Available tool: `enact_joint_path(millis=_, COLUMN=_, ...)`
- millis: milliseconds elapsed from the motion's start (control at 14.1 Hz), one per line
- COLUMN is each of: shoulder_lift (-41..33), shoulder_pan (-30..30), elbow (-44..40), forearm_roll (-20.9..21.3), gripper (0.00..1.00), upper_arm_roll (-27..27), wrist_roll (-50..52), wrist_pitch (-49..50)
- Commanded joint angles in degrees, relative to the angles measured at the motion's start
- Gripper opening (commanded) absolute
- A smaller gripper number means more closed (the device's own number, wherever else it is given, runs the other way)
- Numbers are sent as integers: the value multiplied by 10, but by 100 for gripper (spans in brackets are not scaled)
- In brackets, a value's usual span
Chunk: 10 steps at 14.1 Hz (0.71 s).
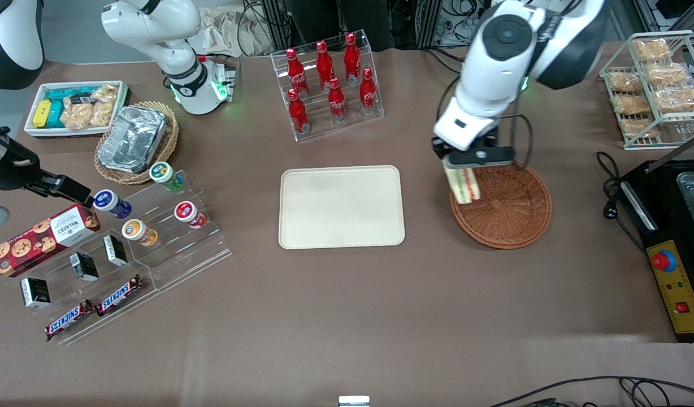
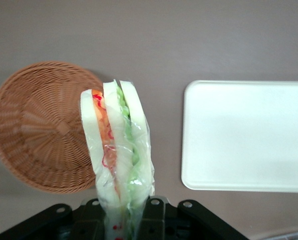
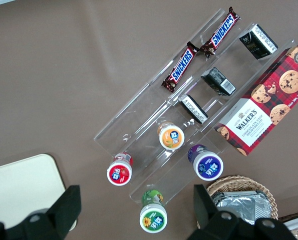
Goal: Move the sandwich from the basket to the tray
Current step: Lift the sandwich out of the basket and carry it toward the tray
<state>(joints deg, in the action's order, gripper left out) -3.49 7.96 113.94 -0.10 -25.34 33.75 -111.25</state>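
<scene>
My gripper [image 1: 465, 167] grips the wrapped sandwich [image 1: 463, 184], lifted above the basket [image 1: 508, 212]; I should carry it level to the tray [image 1: 341, 207], then lower gently.

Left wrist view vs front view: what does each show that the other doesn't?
Left wrist only: the sandwich's layers edge-on, red and orange filling next to green, under clear wrap, and its end clamped between the fingers.

Front only: the gripper from outside, above the basket's rim nearest the tray, plus the cola bottle rack and the snack stand toward the parked arm's end of the table.

Both: the sandwich lifted out of the basket, and the tray with nothing on it.
</scene>
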Motion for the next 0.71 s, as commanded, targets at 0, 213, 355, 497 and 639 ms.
enact_joint_path(millis=0, shoulder_lift=37, shoulder_pan=17, elbow=-23, forearm_roll=0, gripper=0, upper_arm_roll=-18, wrist_roll=7, wrist_pitch=-33)
enact_joint_path(millis=213, shoulder_lift=58, shoulder_pan=57, elbow=-21, forearm_roll=26, gripper=0, upper_arm_roll=-17, wrist_roll=11, wrist_pitch=-52)
enact_joint_path(millis=355, shoulder_lift=82, shoulder_pan=71, elbow=-20, forearm_roll=36, gripper=0, upper_arm_roll=-18, wrist_roll=2, wrist_pitch=-71)
enact_joint_path(millis=497, shoulder_lift=100, shoulder_pan=79, elbow=14, forearm_roll=63, gripper=0, upper_arm_roll=-18, wrist_roll=1, wrist_pitch=-116)
enact_joint_path(millis=639, shoulder_lift=131, shoulder_pan=86, elbow=50, forearm_roll=74, gripper=0, upper_arm_roll=-18, wrist_roll=1, wrist_pitch=-184)
